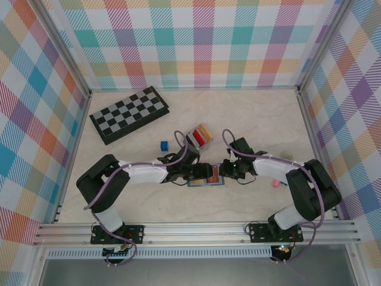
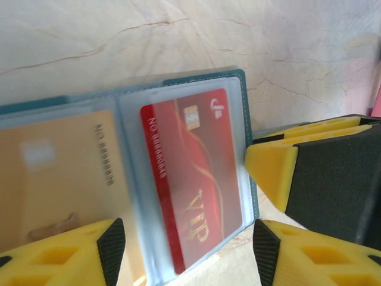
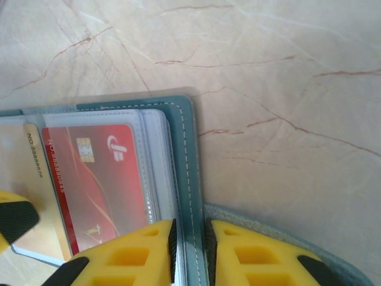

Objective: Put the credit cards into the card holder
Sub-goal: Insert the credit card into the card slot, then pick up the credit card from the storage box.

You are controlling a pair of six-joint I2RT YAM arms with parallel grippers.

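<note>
A teal wallet (image 1: pixel 205 182) lies open on the table between the arms, with clear sleeves. A red credit card (image 2: pixel 193 173) sits inside one sleeve and a tan credit card (image 2: pixel 59 173) in the sleeve beside it. My left gripper (image 2: pixel 187 250) is open, with its fingers on either side of the red card's sleeve and not touching it. My right gripper (image 3: pixel 190 244) is slightly open around the wallet's stitched teal edge (image 3: pixel 186 149). The small grey card holder (image 1: pixel 198 136) stands further back with red and yellow cards upright in it.
A small blue cube (image 1: pixel 164 145) lies left of the card holder. A folded chessboard (image 1: pixel 129 113) lies at the back left. A small pink object (image 1: pixel 275 183) rests near the right arm. Metal rails and plaid walls bound the table.
</note>
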